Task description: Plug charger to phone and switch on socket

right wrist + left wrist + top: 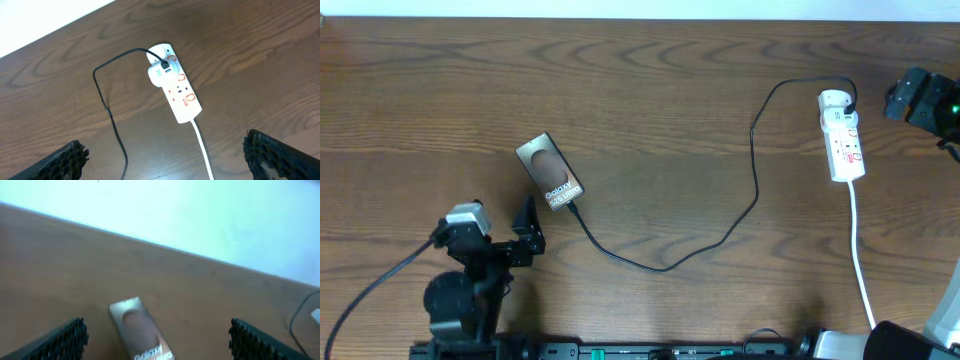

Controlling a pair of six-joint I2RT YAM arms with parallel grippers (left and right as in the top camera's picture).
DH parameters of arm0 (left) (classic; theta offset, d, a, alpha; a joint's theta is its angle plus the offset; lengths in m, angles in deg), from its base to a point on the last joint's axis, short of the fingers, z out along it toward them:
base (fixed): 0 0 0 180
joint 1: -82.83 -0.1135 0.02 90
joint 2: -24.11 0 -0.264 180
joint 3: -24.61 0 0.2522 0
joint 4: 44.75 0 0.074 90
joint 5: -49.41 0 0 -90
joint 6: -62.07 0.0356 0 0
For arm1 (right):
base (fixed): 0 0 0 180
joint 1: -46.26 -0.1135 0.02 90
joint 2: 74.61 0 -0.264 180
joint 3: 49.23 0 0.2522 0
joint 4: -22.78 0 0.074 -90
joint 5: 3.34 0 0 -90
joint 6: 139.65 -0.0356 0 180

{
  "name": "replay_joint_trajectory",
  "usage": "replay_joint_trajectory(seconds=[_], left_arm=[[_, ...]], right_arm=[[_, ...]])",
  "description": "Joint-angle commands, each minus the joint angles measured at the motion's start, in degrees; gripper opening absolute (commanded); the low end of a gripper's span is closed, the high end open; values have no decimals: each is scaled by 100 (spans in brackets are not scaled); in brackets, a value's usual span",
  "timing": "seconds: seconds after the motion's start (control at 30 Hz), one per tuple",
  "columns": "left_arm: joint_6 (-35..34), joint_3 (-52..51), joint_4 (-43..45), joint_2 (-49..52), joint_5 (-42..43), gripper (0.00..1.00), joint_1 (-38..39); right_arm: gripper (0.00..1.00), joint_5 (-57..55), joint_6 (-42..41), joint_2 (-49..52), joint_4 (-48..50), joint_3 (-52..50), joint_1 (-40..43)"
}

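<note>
The bronze phone (550, 172) lies at an angle left of centre, lettering up. The black charger (752, 150) loops across the table from the phone's near end to the white socket (843, 135) at the right, where it is plugged into the far end. Whether its tip sits inside the phone I cannot tell. My left gripper (528, 228) is open just short of the phone (142, 332), which shows ahead between its fingers (65, 342). My right gripper (902, 100) is open, right of the socket (175, 87) and above it, apart from the charger (107, 105).
The socket's white cord (860, 260) runs toward the front edge of the table (650, 90); it also shows between the right fingers as the white cord (202, 145). The left arm's base (455, 300) stands at the front left. A pale wall (200, 215) rises behind the table.
</note>
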Motion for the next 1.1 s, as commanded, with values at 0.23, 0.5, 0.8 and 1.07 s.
replay_joint_trajectory(seconds=[0.23, 0.5, 0.8, 1.07], left_arm=[[-39, -892, 1099, -977, -55, 90, 17], [-39, -1246, 1329, -977, -61, 90, 17], [-39, -1794, 1335, -979, -81, 90, 17], [-35, -1808, 953, -979, -81, 90, 13]], right_arm=[[99, -44, -26, -35, -7, 20, -24], [99, -44, -26, -35, -4, 20, -24], [99, -44, -26, -35, -7, 20, -24], [99, -44, -26, -35, -7, 20, -24]])
